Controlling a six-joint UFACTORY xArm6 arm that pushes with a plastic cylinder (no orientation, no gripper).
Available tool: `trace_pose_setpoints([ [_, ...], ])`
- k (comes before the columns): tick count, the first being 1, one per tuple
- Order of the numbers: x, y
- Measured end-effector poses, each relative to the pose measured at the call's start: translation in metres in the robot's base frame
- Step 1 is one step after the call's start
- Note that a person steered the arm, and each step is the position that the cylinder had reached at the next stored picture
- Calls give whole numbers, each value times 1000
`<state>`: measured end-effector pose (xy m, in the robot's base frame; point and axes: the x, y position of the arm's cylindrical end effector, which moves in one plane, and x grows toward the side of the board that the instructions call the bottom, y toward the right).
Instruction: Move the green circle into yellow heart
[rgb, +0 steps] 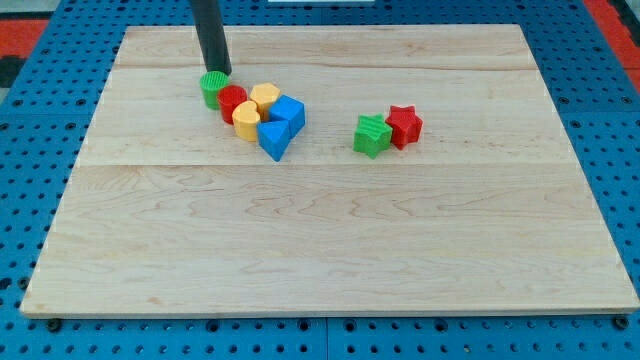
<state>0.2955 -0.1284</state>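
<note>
Behind green circle (212, 89): my tip (219, 73) (seemingly touching).

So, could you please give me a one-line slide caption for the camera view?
My tip touches the green circle from the view's top, beside a red, yellow and blue block cluster.

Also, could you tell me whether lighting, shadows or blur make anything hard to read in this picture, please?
In the camera view, lighting is even and glare-free on the wooden board; blocks cast only faint shadows; the green circle is sharp; my tip, at its top edge, looks slightly soft.
</note>
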Motion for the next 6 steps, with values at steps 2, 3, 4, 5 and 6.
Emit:
trace_pose_setpoints([
  [2, 54, -18],
  [3, 59, -35],
  [4, 82, -99],
  [5, 117, -78],
  [6, 111, -44],
])
